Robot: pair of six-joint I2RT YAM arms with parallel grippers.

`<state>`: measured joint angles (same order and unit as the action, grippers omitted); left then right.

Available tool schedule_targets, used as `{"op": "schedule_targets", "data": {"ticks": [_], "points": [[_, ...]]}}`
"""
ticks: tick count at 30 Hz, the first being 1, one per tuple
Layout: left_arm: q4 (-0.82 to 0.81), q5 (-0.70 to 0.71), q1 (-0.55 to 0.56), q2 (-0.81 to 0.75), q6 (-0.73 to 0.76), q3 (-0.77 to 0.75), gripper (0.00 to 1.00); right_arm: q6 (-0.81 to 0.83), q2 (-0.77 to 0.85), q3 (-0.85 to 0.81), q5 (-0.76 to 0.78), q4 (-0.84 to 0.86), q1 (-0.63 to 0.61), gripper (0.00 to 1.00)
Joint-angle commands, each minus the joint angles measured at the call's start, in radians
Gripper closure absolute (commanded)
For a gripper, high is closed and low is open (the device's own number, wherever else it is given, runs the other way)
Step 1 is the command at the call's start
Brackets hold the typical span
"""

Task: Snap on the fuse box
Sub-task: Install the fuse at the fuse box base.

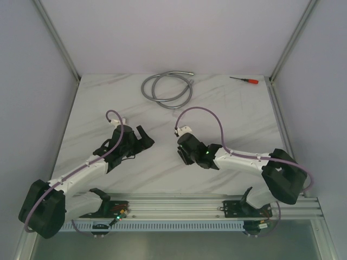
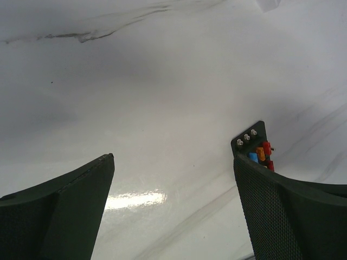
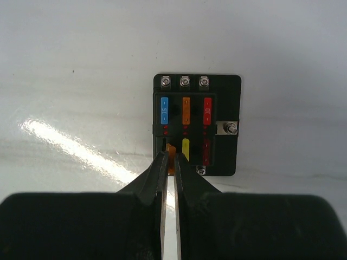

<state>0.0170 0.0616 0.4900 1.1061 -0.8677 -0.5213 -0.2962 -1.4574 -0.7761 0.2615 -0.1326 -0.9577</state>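
- While my right hand (image 3: pixel 169 162) hangs over the fuse box (image 3: pixel 227 97), its tips are pressed almost together. They appear to pinch the lower orange fuse (image 3: pixel 172 150) at the box's near-left slot.
- My left hand (image 2: pixel 173 160) is spread wide and grips nothing. The box lies flat on the bench (image 3: pixel 81 65), between my two hands, just past my left hand's right-side finger (image 2: pixel 287 211), which hides part of it. I cannot tell whether they touch.
- Box contents, far row: blue fuse (image 3: pixel 164 110), upper orange fuse (image 3: pixel 186 105), red fuse (image 3: pixel 207 111). All look seated.
- Near row: the pinched orange one, a yellow fuse (image 3: pixel 186 147) and a dark red fuse (image 3: pixel 206 151). How deep the orange one sits is hidden by my tips.
- Risk 1: nothing clamps the box. A push off vertical would likely skid it across the smooth bench, and a pull could lift it along with the fuse.
- Risk 2: the pinch is narrow and at the very tips. The fuse could tilt or slip out and go in crooked, which might bend its blades.
- Risk 3: my tips stand close to the yellow fuse. A sideways drift could knock it.
- Judgement: bracing the box with the left hand first would cut the first risk.
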Motion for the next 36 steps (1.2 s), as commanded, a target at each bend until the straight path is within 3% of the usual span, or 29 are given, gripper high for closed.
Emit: {"op": "schedule_targets", "data": {"ticks": [1, 21, 36], "points": [[0.008, -0.014, -0.008, 0.005, -0.008, -0.028, 0.00, -0.015, -0.025, -0.029, 0.026, 0.011, -0.007, 1.00], [0.008, -0.017, -0.010, 0.012, -0.012, -0.028, 0.00, 0.002, -0.075, -0.060, 0.092, -0.049, -0.040, 1.00], [0.008, -0.023, -0.009, 0.007, -0.016, -0.026, 0.00, -0.030, -0.110, -0.122, 0.121, -0.110, -0.075, 0.74]]}}
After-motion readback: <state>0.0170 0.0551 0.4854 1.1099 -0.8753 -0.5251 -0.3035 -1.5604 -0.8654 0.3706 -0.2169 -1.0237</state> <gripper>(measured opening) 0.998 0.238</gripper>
